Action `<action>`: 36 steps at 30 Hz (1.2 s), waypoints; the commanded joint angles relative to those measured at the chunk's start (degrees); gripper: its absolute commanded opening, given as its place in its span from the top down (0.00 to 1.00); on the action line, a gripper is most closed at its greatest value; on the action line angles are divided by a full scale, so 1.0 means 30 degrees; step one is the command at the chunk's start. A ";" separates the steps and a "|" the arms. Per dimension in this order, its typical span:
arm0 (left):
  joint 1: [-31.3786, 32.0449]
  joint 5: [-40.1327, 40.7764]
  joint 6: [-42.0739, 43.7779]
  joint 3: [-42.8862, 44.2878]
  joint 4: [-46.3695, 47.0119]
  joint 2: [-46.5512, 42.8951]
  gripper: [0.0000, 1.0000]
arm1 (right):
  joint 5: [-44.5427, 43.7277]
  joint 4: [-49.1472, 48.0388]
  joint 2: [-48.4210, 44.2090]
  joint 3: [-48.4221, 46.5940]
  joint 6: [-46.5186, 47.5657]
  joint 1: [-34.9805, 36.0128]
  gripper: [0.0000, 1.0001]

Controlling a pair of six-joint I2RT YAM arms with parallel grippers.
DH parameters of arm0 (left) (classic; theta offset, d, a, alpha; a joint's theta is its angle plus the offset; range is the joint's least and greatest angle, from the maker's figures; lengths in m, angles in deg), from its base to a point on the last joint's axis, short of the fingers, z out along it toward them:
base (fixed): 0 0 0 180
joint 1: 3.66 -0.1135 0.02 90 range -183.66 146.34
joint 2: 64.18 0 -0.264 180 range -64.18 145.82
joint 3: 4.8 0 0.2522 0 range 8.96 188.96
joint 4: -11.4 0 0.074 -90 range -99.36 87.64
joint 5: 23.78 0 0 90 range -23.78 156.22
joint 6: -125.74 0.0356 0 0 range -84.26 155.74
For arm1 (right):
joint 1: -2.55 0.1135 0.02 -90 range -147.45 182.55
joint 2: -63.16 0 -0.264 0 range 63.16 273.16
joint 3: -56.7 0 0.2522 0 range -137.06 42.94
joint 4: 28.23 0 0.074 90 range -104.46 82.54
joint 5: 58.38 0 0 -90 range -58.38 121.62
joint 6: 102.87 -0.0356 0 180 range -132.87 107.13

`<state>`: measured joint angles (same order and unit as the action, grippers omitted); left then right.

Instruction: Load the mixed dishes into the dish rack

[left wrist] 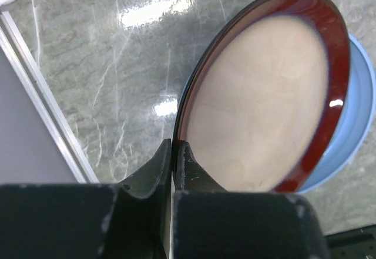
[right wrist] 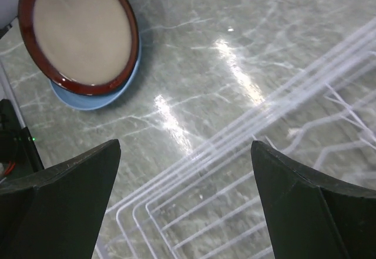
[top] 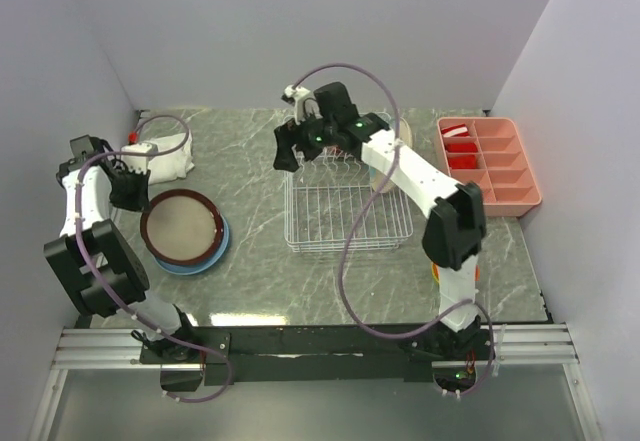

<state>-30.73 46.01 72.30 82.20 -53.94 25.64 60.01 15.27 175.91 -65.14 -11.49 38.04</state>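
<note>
One maroon-rimmed plate (left wrist: 258, 94) is clamped at its rim by the left gripper (left wrist: 174, 153); the right gripper (right wrist: 185, 147) gapes over the dish rack (top: 347, 211) edge.

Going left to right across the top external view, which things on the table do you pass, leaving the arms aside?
maroon-rimmed plate → dish rack → pink compartment tray. The white cloth and the blue plate under the maroon one overlap it sideways, so they are left out.
</note>
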 commanded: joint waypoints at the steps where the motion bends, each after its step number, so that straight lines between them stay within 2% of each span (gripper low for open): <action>1: 0.0000 -0.1640 0.0442 -0.1173 0.1862 -0.1139 0.99 | 0.3393 -0.0186 0.2080 -0.2819 0.0356 0.0622 0.00; 7: -0.0030 -0.5678 0.4099 -0.3543 0.2394 -0.5178 0.99 | 0.7671 -0.1297 0.5393 -0.5078 0.0504 0.1267 0.00; 10: -0.0058 -0.6824 0.5155 -0.4838 0.3449 -0.7259 0.99 | 0.8293 -0.1504 0.7030 -0.6248 0.0358 0.1502 0.00; 15: -0.0058 -0.7502 0.4630 -0.4314 0.3246 -0.6914 0.99 | 0.8119 -0.1796 0.8469 -0.8241 0.0621 0.2058 0.00; 20: -0.0029 -0.7883 0.4397 -0.4635 0.3684 -0.7323 0.99 | 0.7532 -0.3054 0.9935 -0.9530 -0.0256 0.2702 0.00; 23: -0.0029 -0.8000 0.3957 -0.4635 0.3919 -0.7528 0.99 | 0.8174 -0.3787 1.0901 -1.0349 -0.0984 0.2878 0.00; 27: -0.0029 -0.8059 0.3636 -0.4577 0.4240 -0.7674 0.99 | 0.9230 -0.5514 1.1897 -1.0616 -0.2451 0.2967 0.00; 33: -0.0029 -0.8527 0.3431 -0.4196 0.4241 -0.8113 0.99 | 0.9201 -0.7068 1.3509 -1.1758 -0.3830 0.3463 0.00; 36: -0.0029 -0.8674 0.3402 -0.4254 0.4212 -0.8348 0.99 | 0.9261 -0.8414 1.3687 -1.1263 -0.4475 0.3640 0.00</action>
<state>-30.90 26.25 84.06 67.68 -44.80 4.22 85.97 -2.26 216.74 -97.33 -21.47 47.46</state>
